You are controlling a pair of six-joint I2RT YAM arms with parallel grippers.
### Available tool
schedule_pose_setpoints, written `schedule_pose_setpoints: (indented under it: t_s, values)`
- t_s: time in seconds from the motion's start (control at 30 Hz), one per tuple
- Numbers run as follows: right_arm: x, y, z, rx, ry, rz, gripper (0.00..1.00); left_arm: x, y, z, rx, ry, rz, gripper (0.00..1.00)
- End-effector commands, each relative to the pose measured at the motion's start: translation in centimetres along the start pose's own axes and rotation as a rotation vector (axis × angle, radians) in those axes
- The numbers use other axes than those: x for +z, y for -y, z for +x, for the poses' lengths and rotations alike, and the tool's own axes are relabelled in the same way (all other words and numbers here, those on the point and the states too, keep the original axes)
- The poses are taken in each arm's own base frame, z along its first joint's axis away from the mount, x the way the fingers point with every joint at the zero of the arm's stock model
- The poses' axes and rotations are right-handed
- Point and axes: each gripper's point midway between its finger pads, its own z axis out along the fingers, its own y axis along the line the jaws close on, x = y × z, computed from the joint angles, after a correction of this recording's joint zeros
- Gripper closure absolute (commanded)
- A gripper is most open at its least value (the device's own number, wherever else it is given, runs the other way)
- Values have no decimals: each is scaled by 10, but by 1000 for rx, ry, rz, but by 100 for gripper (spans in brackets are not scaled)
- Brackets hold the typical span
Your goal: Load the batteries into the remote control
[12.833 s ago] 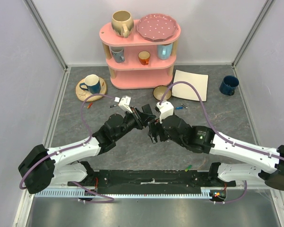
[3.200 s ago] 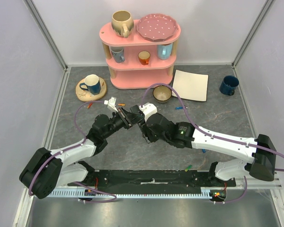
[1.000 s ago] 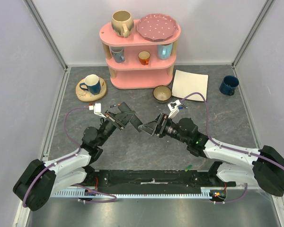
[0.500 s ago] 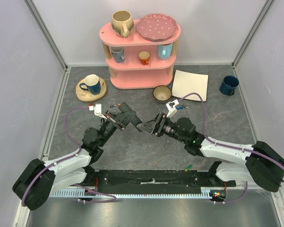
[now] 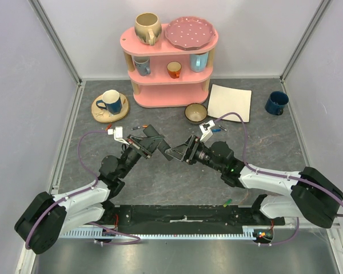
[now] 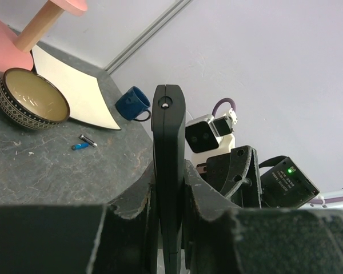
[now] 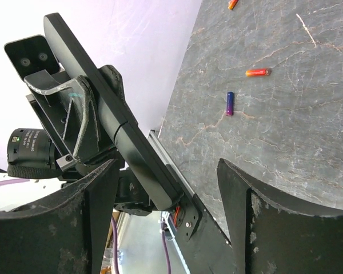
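Grey slate tabletop (image 5: 177,185), pink shelf (image 5: 170,63) at the back. Left gripper (image 6: 169,197) clamped on remote control (image 6: 168,131); slab edge-on to its own wrist camera, lifted off the surface, mid-table. Right gripper (image 7: 167,168) faces it at close range, fingers spread wide, the remote's far end between them; whether it touches the remote cannot be told. Loose on the slate: orange battery (image 7: 257,72) and blue-violet battery (image 7: 230,103), near each other but apart; blue battery (image 6: 80,146) near patterned bowl (image 6: 30,104). Blue mug (image 6: 132,104) beyond.
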Motion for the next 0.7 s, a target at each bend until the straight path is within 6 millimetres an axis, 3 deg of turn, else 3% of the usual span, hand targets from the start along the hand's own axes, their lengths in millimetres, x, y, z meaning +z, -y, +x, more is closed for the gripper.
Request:
schedule_pose_setpoints:
  t_s: [0.0,0.37,0.67]
  values:
    - [6,-26,-20,2,68,-79,23,1,12,-14,43,64,42,98]
    - [11,-23,-18,14,57,-69,27,1,13,-13,44,63,46,98]
    - [11,-14,-14,16,46,-40,44,2,18,-16,47,70,58,98]
